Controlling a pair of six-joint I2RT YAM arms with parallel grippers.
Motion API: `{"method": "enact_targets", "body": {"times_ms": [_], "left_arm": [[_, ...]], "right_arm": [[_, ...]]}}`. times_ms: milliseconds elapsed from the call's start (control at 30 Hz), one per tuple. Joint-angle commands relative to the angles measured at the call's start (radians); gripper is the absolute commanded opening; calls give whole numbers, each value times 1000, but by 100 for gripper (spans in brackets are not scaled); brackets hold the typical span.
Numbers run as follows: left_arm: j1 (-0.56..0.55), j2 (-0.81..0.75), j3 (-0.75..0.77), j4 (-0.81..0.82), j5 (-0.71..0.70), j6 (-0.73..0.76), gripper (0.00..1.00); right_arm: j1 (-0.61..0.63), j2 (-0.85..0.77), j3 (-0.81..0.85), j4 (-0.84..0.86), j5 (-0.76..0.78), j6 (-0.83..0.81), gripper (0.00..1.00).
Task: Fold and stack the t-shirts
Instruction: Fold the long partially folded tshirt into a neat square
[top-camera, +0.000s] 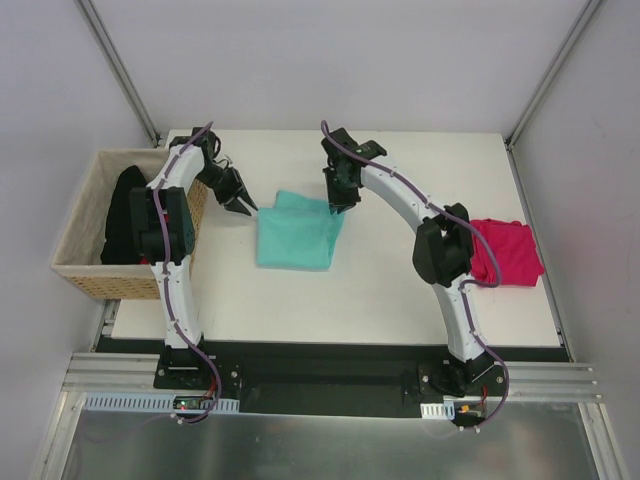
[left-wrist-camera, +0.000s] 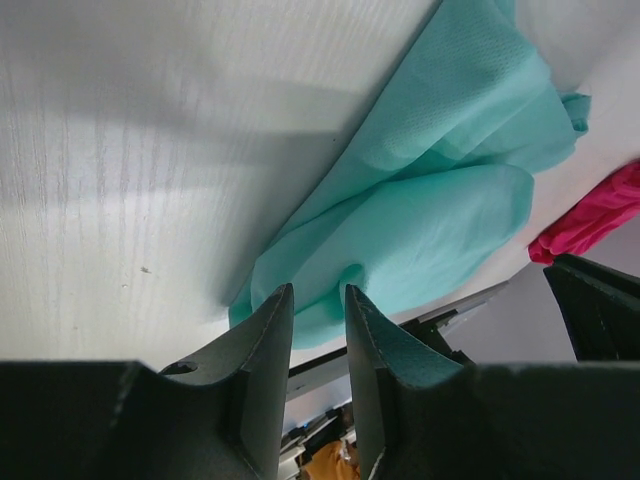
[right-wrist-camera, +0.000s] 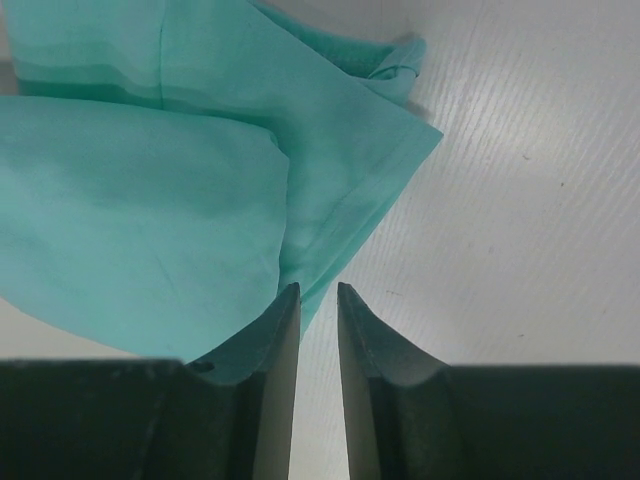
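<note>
The teal-mint t-shirt (top-camera: 297, 232) lies folded into a rough rectangle at mid-table. In the left wrist view the teal-mint t-shirt (left-wrist-camera: 430, 200) shows several rumpled layers. The magenta-pink t-shirt (top-camera: 505, 252) is folded at the table's right edge, partly behind the right arm's elbow, and a strip of this pink t-shirt (left-wrist-camera: 590, 220) appears in the left wrist view. My left gripper (top-camera: 243, 205) hangs just off the teal shirt's upper left corner, and my left gripper (left-wrist-camera: 318, 290) stands narrowly open and empty. My right gripper (top-camera: 340, 205) is over the shirt's upper right corner. My right gripper (right-wrist-camera: 318, 288) is slightly open, with nothing between its fingers beside the teal t-shirt (right-wrist-camera: 150, 200).
A wicker basket (top-camera: 85, 215) holding dark cloth stands off the table's left edge, close behind the left arm. Bare white tabletop (top-camera: 400, 290) lies between the two shirts. Metal frame posts rise at the back corners.
</note>
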Motion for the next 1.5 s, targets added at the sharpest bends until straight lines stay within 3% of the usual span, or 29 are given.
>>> {"method": "enact_targets", "body": {"times_ms": [0,833,967,1000,1100,1467], "left_arm": [[-7,3,58,-30,44,7,27],[-81,110,182,-67,64,-19,28],[-82,116,194,-67,73,-22,17],[-82,121,199,-69,76,-22,8],[-82,121,196,-69,76,-22,2],[-82,122,188,-69,78,-21,1]], "right_arm": [[-16,5,64,-13,-46,11,25],[-39,57,84,1,-126,-3,26],[-41,72,89,7,-141,1,26],[-41,75,92,6,-147,1,26],[-41,86,92,9,-153,7,26],[-46,115,51,44,-199,29,29]]}}
